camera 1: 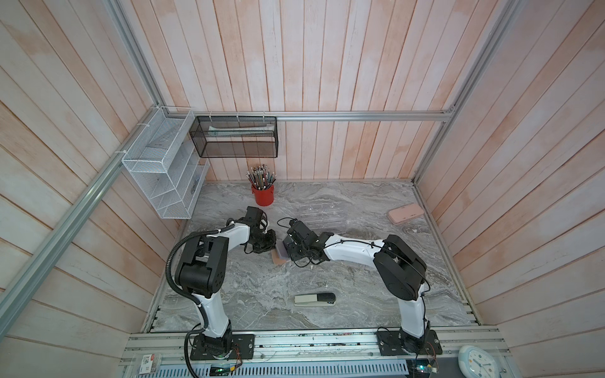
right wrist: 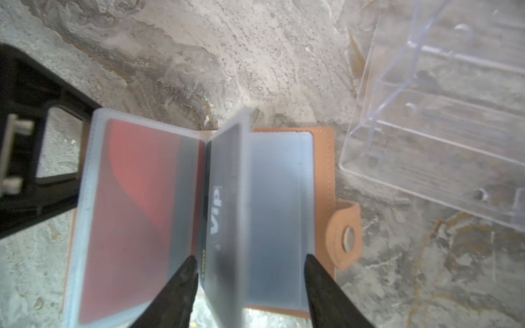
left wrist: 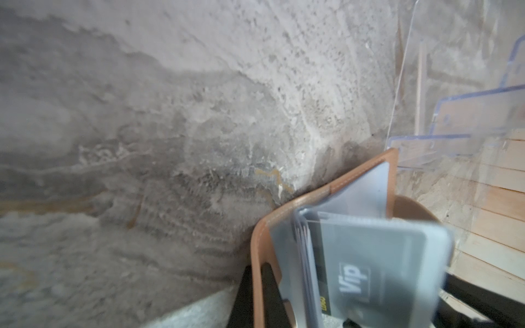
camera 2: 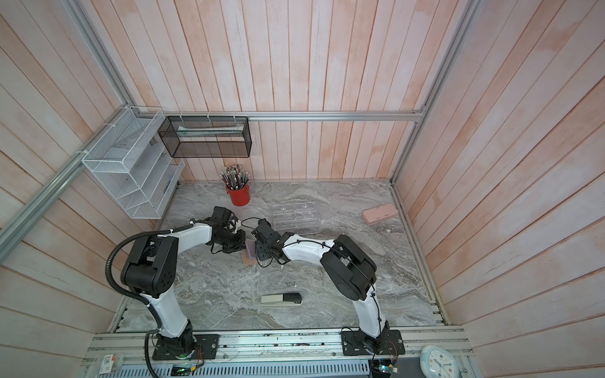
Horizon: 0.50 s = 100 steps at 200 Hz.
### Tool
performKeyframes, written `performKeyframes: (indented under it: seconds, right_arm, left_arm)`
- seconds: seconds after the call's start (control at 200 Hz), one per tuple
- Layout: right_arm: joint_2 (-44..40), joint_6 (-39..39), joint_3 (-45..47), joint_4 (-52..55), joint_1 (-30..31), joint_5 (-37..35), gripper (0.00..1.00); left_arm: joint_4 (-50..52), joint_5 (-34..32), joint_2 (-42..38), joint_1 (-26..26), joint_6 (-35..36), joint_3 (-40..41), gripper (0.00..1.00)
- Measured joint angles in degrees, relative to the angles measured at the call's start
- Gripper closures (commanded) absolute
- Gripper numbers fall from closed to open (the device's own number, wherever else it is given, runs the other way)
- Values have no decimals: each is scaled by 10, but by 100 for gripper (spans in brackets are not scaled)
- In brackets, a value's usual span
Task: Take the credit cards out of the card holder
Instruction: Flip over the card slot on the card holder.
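Open card holder (camera 1: 278, 260) lies central on worktop (camera 1: 327, 278), clear of edges. Likely anchor: left end effector (left wrist: 257, 281), pressed together on tan cover (right wrist: 322, 159). Extraction side: right end effector (right wrist: 250, 284), spread, straddling upright sleeve (right wrist: 237, 147) with black card (right wrist: 213, 204); red card (right wrist: 133, 198) sleeved alongside.

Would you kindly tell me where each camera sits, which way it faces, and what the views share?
Both top views: high above the bases, looking down on the table; both arms whole.
Left wrist: low, looking across the card holder; left gripper shut on its cover.
Right wrist: looking down on the open holder's red card; right gripper open.
All share the card holder; wrist views also the clear rack.
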State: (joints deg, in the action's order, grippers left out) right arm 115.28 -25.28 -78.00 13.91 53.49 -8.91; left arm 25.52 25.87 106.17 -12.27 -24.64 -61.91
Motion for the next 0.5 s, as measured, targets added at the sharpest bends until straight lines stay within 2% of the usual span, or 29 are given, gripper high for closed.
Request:
performKeyframes:
  seconds: [0.5]
  right_arm:
    - [-26, 0, 7, -3, -14, 16, 43]
  left_arm:
    - [-2, 0, -10, 1, 0, 8, 100]
